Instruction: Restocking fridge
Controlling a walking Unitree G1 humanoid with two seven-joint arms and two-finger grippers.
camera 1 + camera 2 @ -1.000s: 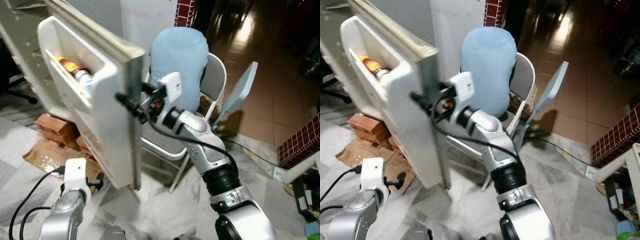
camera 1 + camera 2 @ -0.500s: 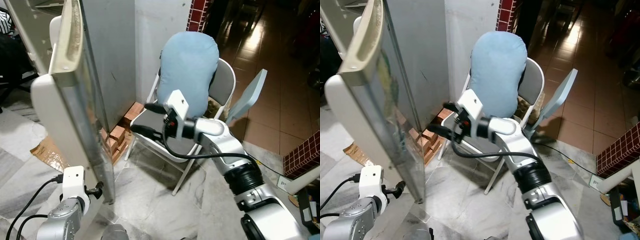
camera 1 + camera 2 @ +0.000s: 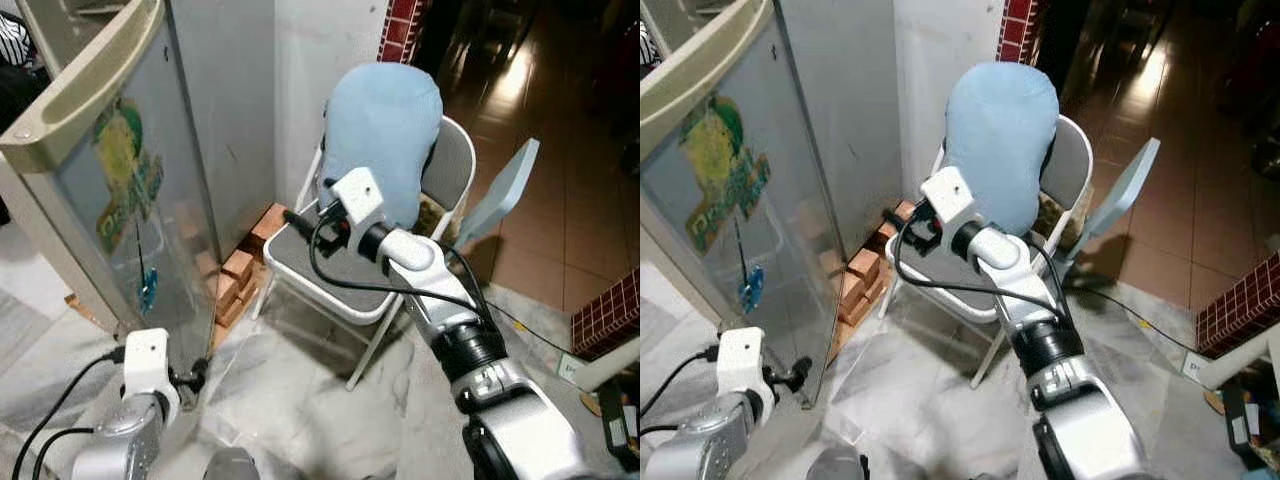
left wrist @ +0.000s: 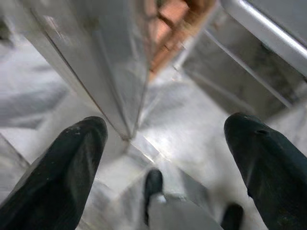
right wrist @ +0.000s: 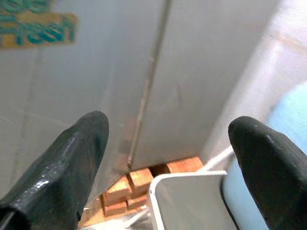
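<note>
- Since half a second ago the fridge door [image 3: 110, 190] has swung further round; its sticker-covered outer face now shows, and the right gripper [image 5: 168, 163] has drawn back toward the chair.
- Right gripper: fingers [image 5: 72, 158] spread wide apart, holding nothing and touching nothing. It hovers over the chair seat [image 3: 330, 265], pointed at the fridge [image 3: 225, 100].
- Left gripper [image 4: 165, 158]: fingers [image 4: 57, 177] also wide apart and empty, hanging low near the door's bottom corner over the floor [image 3: 300, 400].
- Fridge: grey, standing on the robot's left against the wall [image 3: 320, 60]. The door carries a yellow-green sticker [image 3: 125, 170] and a beige top rim.
- Bricks [image 3: 240, 270] are stacked beneath the fridge, beside the chair's front leg.
- Chair [image 3: 450, 170]: a grey folding one, just right of the fridge, with a pale blue cushion [image 3: 385, 130] upright against its back. It stands under the right arm.
- Pale blue panel [image 3: 495, 195] leans tilted behind the chair, over the brown tile floor.
</note>
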